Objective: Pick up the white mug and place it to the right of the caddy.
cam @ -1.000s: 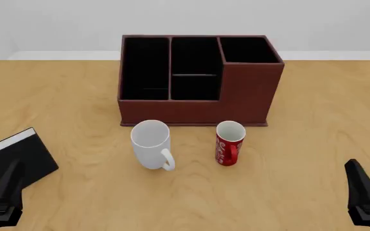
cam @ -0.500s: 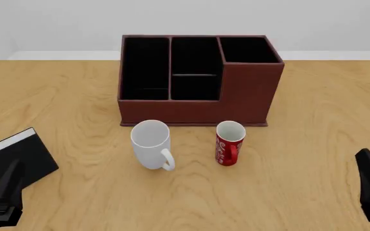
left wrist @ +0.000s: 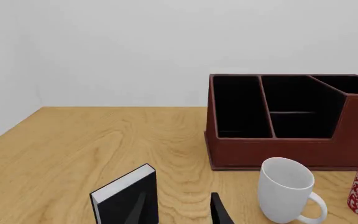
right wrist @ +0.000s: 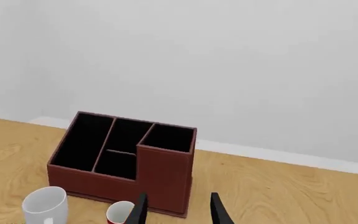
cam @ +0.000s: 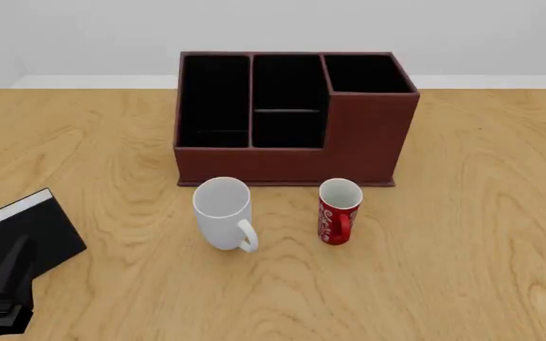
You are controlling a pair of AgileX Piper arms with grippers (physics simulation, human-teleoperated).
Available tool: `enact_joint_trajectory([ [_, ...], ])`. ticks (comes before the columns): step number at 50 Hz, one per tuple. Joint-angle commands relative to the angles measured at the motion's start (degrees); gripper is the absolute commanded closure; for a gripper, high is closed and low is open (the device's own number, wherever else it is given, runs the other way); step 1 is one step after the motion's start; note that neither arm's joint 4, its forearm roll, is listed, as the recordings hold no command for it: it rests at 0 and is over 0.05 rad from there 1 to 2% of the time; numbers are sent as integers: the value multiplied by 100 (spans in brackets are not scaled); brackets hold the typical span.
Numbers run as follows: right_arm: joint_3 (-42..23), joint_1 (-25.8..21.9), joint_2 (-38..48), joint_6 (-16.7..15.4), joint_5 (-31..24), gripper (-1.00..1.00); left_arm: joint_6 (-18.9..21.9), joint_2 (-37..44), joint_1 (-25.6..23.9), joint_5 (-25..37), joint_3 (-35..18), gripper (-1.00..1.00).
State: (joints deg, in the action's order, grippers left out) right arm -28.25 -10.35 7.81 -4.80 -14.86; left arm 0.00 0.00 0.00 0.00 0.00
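The white mug [cam: 224,212] stands upright on the table in front of the caddy's left part, its handle towards me; it also shows in the left wrist view [left wrist: 285,189] and the right wrist view [right wrist: 44,204]. The caddy [cam: 283,163] is a dark reddish-brown box with black compartments, at the table's middle back, seen too in the wrist views [left wrist: 278,154] [right wrist: 160,172]. My left gripper [cam: 8,273] [left wrist: 179,212] is open and empty at the front left, far from the mug. My right gripper [right wrist: 179,212] is open, empty, and out of the front view.
A red mug with white lettering [cam: 338,211] stands right of the white mug, in front of the caddy's taller section. A black book-like box with a white edge [cam: 26,231] stands at the front left, just beyond my left gripper. The wooden table [cam: 482,213] stretches right of the caddy.
My right gripper has drifted to the right and up and left the front view. The left gripper, mugs and caddy have not moved.
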Motion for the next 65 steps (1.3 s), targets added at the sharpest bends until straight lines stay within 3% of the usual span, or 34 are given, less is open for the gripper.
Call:
enact_joint_trajectory([
  [1, -960, -279, 388, -494, -509, -100, 0, 0, 0, 0, 0, -100],
  [3, -1096, -344, 463, -434, -555, -100, 0, 0, 0, 0, 0, -100],
  [8, -1347, -478, 727, -718, -600, -100, 0, 0, 0, 0, 0, -100],
  [24, -1810, -1044, 1630, -1086, -412, -100, 0, 0, 0, 0, 0, -100],
  [34, -2199, -1442, 2614, -396, -524, -100, 0, 0, 0, 0, 0, -100],
  [41, -2421, -1607, 2922, -483, -622, -100, 0, 0, 0, 0, 0, -100],
  [43, -2540, -1688, 3075, -382, -703, -100, 0, 0, 0, 0, 0, -100],
  [48, -2751, -1774, 3319, -552, -825, -100, 0, 0, 0, 0, 0, -100],
  [56, -3015, -1859, 3601, -572, -869, -100, 0, 0, 0, 0, 0, -100],
  [65, -3225, -2261, 4110, -670, -749, -100, 0, 0, 0, 0, 0, -100],
])
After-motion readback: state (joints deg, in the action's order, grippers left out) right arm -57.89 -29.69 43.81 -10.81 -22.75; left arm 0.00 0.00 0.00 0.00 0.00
